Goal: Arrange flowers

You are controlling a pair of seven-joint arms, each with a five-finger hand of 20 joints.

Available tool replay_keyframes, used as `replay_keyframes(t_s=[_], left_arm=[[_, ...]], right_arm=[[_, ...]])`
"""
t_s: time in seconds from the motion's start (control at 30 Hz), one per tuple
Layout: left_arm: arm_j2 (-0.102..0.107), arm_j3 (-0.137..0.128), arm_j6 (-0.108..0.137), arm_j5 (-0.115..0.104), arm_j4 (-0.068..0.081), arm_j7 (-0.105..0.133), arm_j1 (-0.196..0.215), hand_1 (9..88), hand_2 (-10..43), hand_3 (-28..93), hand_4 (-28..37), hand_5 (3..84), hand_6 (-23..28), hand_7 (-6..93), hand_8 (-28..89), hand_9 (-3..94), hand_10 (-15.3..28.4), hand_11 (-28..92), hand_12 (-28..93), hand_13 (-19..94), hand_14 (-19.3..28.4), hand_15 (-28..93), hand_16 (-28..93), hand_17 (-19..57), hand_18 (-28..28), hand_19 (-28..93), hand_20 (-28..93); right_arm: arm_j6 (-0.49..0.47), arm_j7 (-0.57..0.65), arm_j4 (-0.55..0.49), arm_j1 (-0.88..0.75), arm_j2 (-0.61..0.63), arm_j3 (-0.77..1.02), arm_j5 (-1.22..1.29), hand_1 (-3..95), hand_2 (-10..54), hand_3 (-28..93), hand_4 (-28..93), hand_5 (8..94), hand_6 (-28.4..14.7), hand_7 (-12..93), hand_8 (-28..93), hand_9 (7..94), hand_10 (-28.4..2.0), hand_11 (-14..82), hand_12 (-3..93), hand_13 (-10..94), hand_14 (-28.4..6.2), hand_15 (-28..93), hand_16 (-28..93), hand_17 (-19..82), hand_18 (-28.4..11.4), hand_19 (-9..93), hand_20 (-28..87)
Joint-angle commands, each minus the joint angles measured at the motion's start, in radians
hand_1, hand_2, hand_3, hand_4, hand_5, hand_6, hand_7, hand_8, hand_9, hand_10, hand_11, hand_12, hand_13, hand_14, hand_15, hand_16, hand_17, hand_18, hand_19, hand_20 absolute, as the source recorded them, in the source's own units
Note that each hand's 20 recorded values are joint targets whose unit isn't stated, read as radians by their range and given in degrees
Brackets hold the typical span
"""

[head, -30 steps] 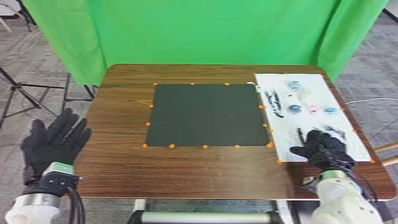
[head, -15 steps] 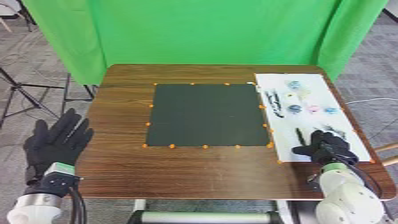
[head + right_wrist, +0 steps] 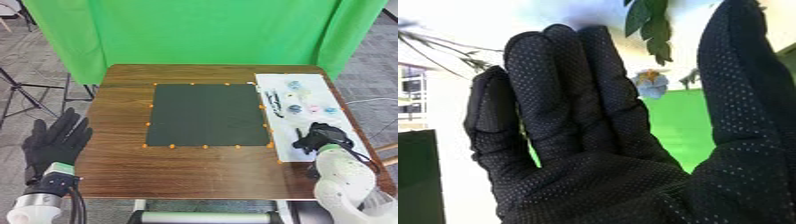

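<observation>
A green curtain (image 3: pixel 209 35) hangs behind a brown wooden table (image 3: pixel 204 175). The flowers lie loose on the white sheet (image 3: pixel 286 150) along the table's right side: a blue flower (image 3: pixel 294 85) toward the far end, then a dark blue flower (image 3: pixel 295 108), a pink flower (image 3: pixel 314 108) and a light blue flower (image 3: pixel 330 110) in a loose row nearer the robot. A dark sprig (image 3: pixel 275 103) lies along the sheet's left side.

The right hand (image 3: pixel 324 136) is over the near part of the sheet, beside a thin dark stem (image 3: pixel 300 134). It is open and holds nothing: in the wrist view its fingers (image 3: pixel 549 100) are nearly straight and the thumb stands well apart. Green leaves (image 3: pixel 648 25) and a pale flower with an orange middle (image 3: pixel 650 85) show past the gap between them.

Over the last second the right hand has moved forward from the sheet's near edge, farther in over the sheet. That looks like the start of a pick, though which stem it wants I can't tell. The thin stalks could slip or tangle as the fingers close.

Left of the sheet lies the dark mat (image 3: pixel 209 115), probably where the arrangement will go. Beyond the table's left edge, the left hand (image 3: pixel 51 147) waits open, as it did before.
</observation>
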Motion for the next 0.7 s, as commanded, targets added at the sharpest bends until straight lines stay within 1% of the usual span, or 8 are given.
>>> replay_keyframes(t_s=[0.03, 0.2, 0.27, 0.33, 0.43, 0.5, 0.6, 0.7], left_arm=[[-0.003, 0.001, -0.004, -0.001, -0.01, 0.011, 0.018, 27.0, 14.3, 70, -28.3, 38.3, 5.2, 17.6, -11, 29.7, 10.8, 18, 6, 19, 10.6, 29, -12, -4.6, 8.7, 29, 6], [-0.002, -0.007, -0.001, -0.001, -0.011, 0.014, 0.025, 27.0, 14.3, 70, -28.3, 38.3, 5.1, 17.6, -11, 29.7, 10.9, 18, 6, 19, 10.6, 29, -11, -4.5, 8.7, 29, 6], [-0.007, -0.009, 0.002, 0.002, -0.008, -0.005, 0.015, 27.0, 14.3, 70, -28.3, 38.3, 5.1, 17.7, -11, 29.7, 10.9, 18, 6, 19, 10.6, 29, -11, -4.5, 8.7, 29, 6], [-0.001, -0.009, 0.0, 0.002, -0.002, -0.019, 0.008, 27.0, 14.3, 70, -28.3, 38.3, 5.2, 17.6, -11, 29.7, 10.9, 18, 6, 19, 10.6, 28, -11, -4.6, 8.7, 30, 6], [-0.003, -0.012, -0.005, 0.008, -0.004, -0.017, 0.013, 27.0, 14.3, 70, -28.3, 38.3, 5.3, 17.5, -11, 29.7, 10.9, 18, 6, 19, 10.6, 28, -11, -4.5, 8.7, 30, 6], [-0.004, -0.007, 0.0, -0.001, -0.006, -0.013, 0.009, 27.0, 14.3, 70, -28.3, 38.3, 5.3, 17.4, -11, 29.7, 10.9, 18, 6, 19, 10.6, 28, -11, -4.5, 8.7, 30, 6], [-0.005, -0.003, -0.009, 0.01, -0.004, -0.012, 0.012, 27.0, 14.3, 70, -28.3, 38.3, 5.2, 17.4, -11, 29.7, 10.9, 18, 6, 19, 10.8, 29, -11, -4.6, 8.7, 30, 6], [-0.006, 0.004, -0.006, -0.004, -0.003, -0.01, 0.006, 27.0, 14.4, 70, -28.3, 38.3, 5.2, 17.5, -11, 29.9, 11.0, 18, 6, 19, 10.9, 29, -11, -4.6, 8.7, 30, 6]], right_arm=[[-0.136, 0.038, 0.082, 0.01, 0.028, -0.039, 0.077, 33.5, -9.5, 59, -28, 55.4, -5.8, 46, -15, 57.4, -19.7, 44.7, 32.1, 53, -17.9, 66, 29, 31, -25.0, 83, 38], [-0.144, 0.006, 0.105, 0.018, 0.03, -0.07, 0.063, 36.4, -9.5, 55, -28, 56.5, -5.6, 45, -14, 58.3, -19.4, 45.5, 32.5, 54, -17.7, 67, 29, 31, -25.3, 84, 38], [-0.139, 0.0, 0.102, 0.018, 0.033, -0.085, 0.043, 35.6, -9.5, 56, -28, 56.7, -5.4, 46, -14, 58.9, -19.2, 45.8, 32.6, 55, -17.3, 67, 29, 32, -25.2, 85, 38], [-0.14, -0.008, 0.104, 0.022, 0.036, -0.104, 0.028, 33.3, -9.5, 60, -28, 57.5, -5.1, 46, -14, 59.9, -18.4, 46.5, 32.9, 56, -17.0, 67, 30, 32, -25.1, 85, 38], [-0.15, -0.013, 0.116, 0.054, 0.046, -0.154, 0.02, 31.6, -9.5, 63, -28, 57.7, -5.1, 46, -14, 60.1, -18.4, 46.4, 32.9, 56, -17.0, 66, 30, 33, -25.2, 86, 38], [-0.172, -0.027, 0.127, 0.077, 0.052, -0.18, 0.02, 31.4, -9.5, 64, -28, 57.7, -5.0, 46, -14, 60.3, -18.5, 46.4, 32.8, 56, -17.0, 66, 30, 33, -25.3, 86, 38], [-0.215, -0.035, 0.146, 0.117, 0.056, -0.216, 0.044, 33.5, -9.5, 68, -28, 58.0, -4.9, 46, -14, 60.9, -18.3, 46.8, 33.1, 57, -16.9, 67, 31, 33, -25.2, 86, 39], [-0.276, -0.04, 0.161, 0.136, 0.049, -0.225, 0.088, 34.7, -9.5, 70, -28, 60.2, -4.5, 46, -14, 63.1, -17.6, 47.0, 33.0, 58, -16.7, 67, 31, 34, -25.0, 87, 39]])
